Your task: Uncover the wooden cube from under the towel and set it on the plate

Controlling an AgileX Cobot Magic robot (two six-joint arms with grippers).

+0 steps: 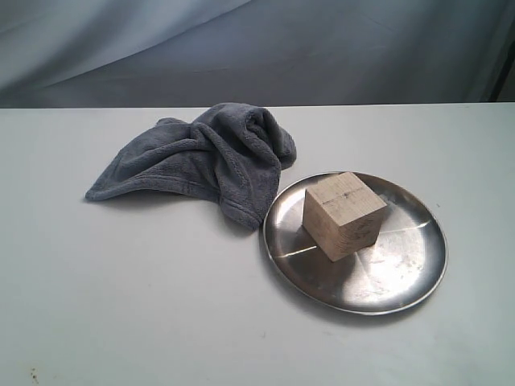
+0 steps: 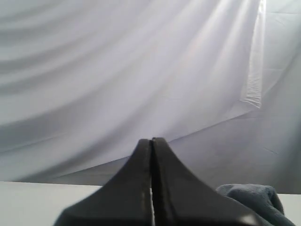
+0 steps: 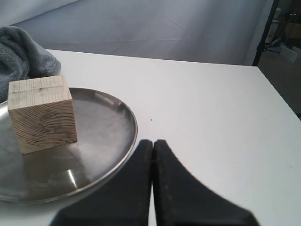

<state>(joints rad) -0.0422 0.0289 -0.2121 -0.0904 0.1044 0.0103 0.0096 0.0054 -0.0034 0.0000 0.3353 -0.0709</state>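
The pale wooden cube [image 1: 344, 215] [image 3: 42, 113] stands on the shiny steel plate [image 1: 402, 265] [image 3: 103, 136], left of its middle in the exterior view. The grey-blue towel [image 1: 201, 157] [image 3: 19, 54] [image 2: 256, 200] lies crumpled on the table, its edge touching the plate's left rim. Neither gripper appears in the exterior view. My left gripper [image 2: 152, 140] is shut on nothing and points at the backdrop, with the towel off to one side. Just outside the plate's rim, my right gripper [image 3: 152, 141] is shut and empty, clear of the cube.
The white table [image 1: 121, 305] ends at a far edge in front of a draped grey backdrop [image 1: 322, 48]. In the right wrist view the table's side edge [image 3: 277, 94] runs beside a dark stand [image 3: 264, 33].
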